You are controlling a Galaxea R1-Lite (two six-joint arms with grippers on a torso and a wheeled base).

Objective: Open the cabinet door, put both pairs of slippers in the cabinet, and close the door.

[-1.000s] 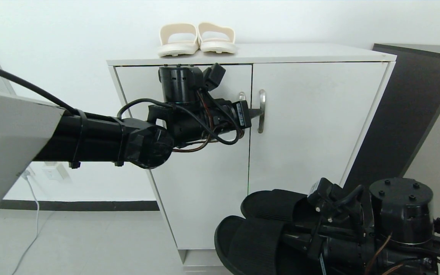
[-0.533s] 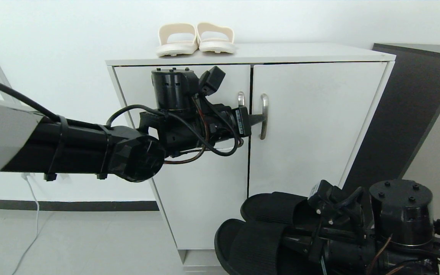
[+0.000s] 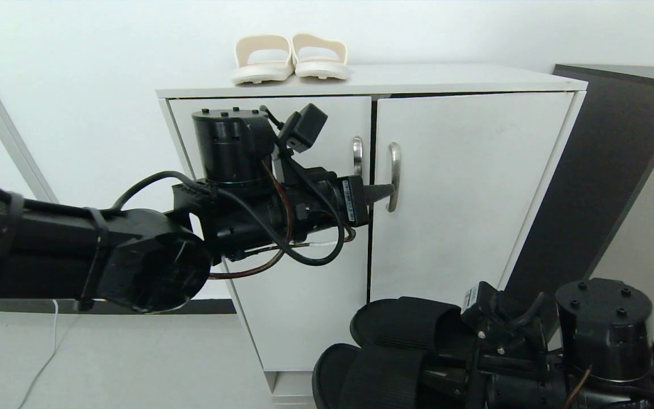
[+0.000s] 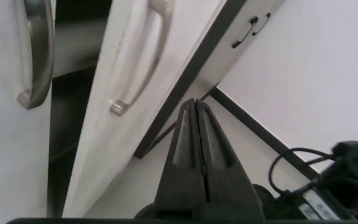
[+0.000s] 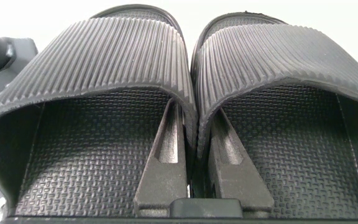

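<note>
Bottom edge crops black slippers [image 3: 403, 322] (nearer one mainly).

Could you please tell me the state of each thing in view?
right cabinet door: slightly ajar.
left cabinet door: looks closed.
cream slippers: side by side on cabinet top.
black slippers: clamped in right gripper.
left gripper: shut, at right cabinet door's handle.
right gripper: shut on black slippers.

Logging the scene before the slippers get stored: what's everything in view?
Cabinet: one, white, against the wall, right door slightly ajar.
Door handles: two, silver, where the doors meet.
Beige slippers: one pair, on the cabinet top.
Black slippers: one pair, low before the cabinet, gripped.
Panel: one, dark grey, right of the cabinet.
Left claw: one, black, shut, tip at the right door's handle.
Right claw: one, black, shut on the black slippers.
</note>
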